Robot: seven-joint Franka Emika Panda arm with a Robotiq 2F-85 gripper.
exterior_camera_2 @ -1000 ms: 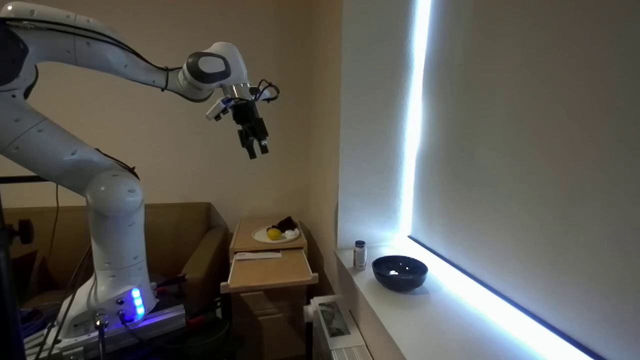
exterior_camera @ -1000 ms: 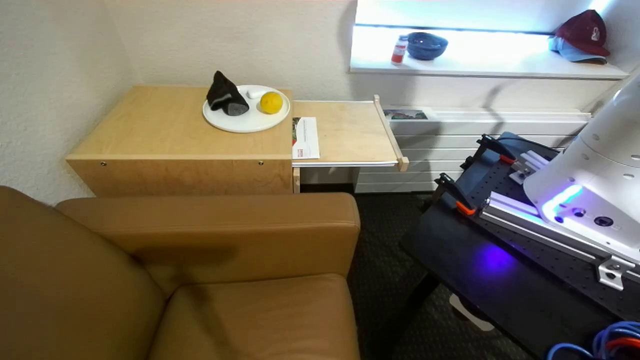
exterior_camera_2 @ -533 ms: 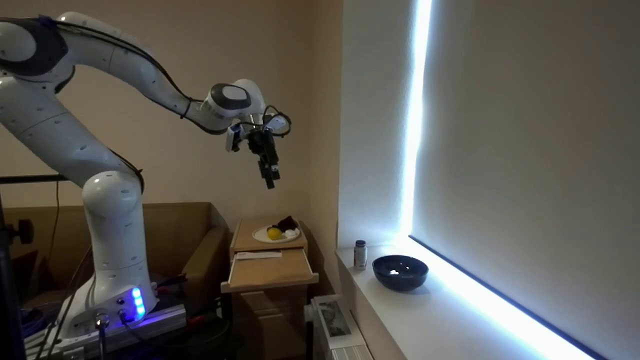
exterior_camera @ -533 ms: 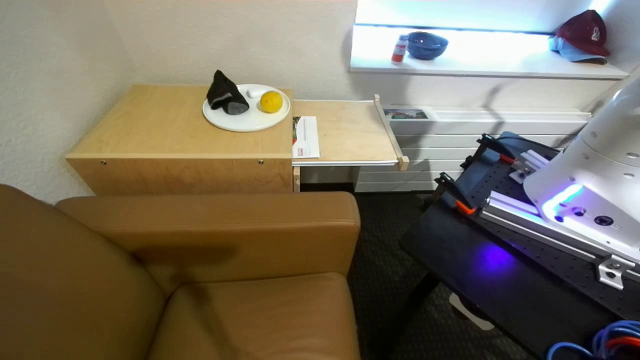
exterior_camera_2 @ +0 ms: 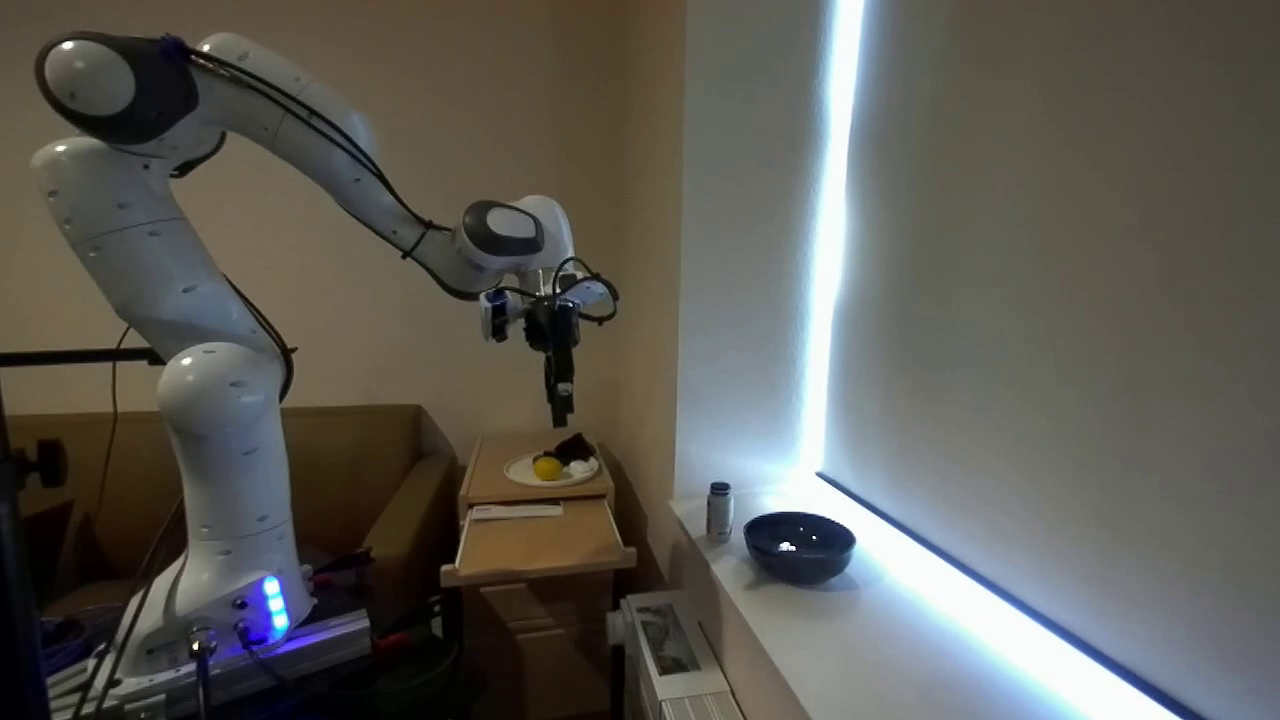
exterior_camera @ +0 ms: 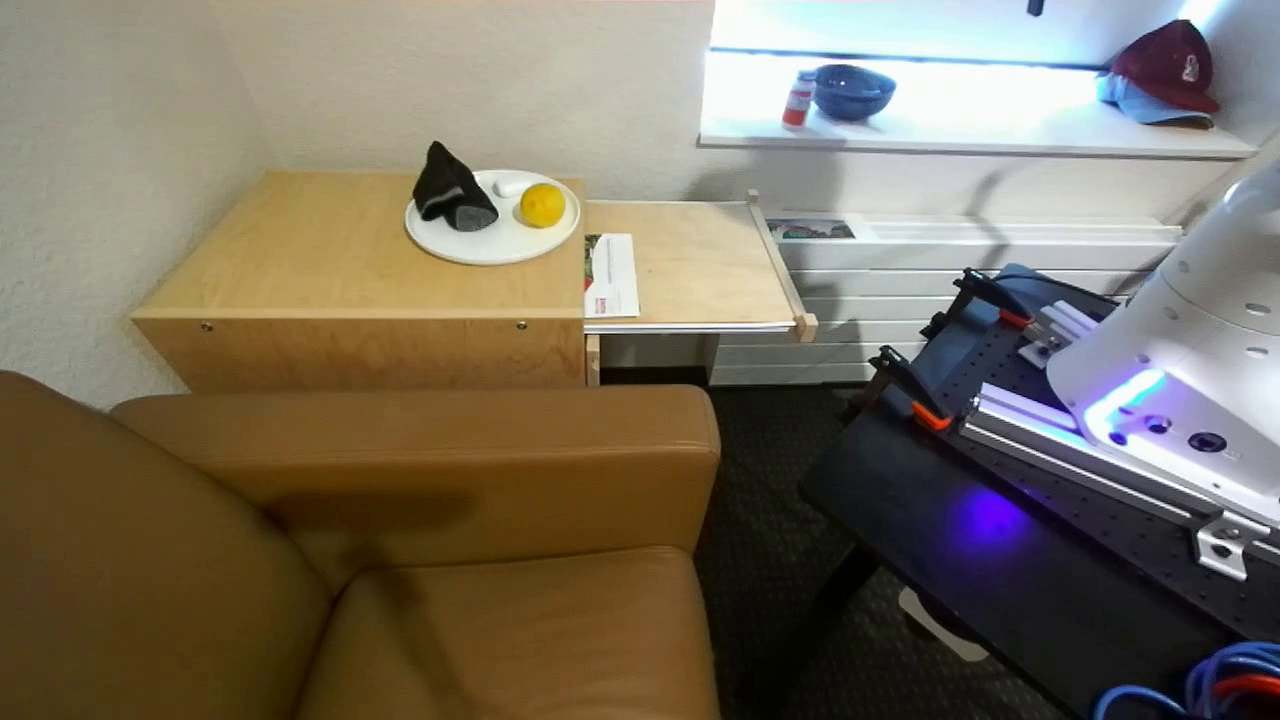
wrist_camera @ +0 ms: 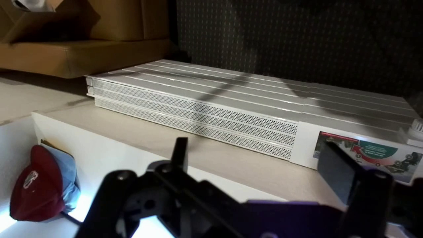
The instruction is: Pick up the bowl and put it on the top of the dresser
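The dark blue bowl (exterior_camera: pixel 853 93) stands upright on the white windowsill beside a small bottle; it also shows in an exterior view (exterior_camera_2: pixel 799 547) and is out of the wrist view. The light wood dresser (exterior_camera: pixel 320 240) stands in the corner, also in an exterior view (exterior_camera_2: pixel 490 478). My gripper (exterior_camera_2: pixel 562 420) hangs pointing down in the air, apart from the bowl. In the wrist view the gripper (wrist_camera: pixel 254 145) is open, with a wide gap and nothing between its fingers. Only a dark fingertip (exterior_camera: pixel 1036 7) shows at the top edge of an exterior view.
A white plate (exterior_camera: pixel 490 250) with a lemon and dark cloth sits on the dresser top. A pulled-out shelf (exterior_camera: pixel 690 265) holds a leaflet. The bottle (exterior_camera_2: pixel 719 511) is close to the bowl. A red cap (wrist_camera: pixel 38 185) lies on the sill. A radiator (wrist_camera: pixel 211 89) stands below.
The arm has moved down and to the right in an exterior view, and the gripper now points more straight down. A fingertip has come into view at the top of an exterior view.
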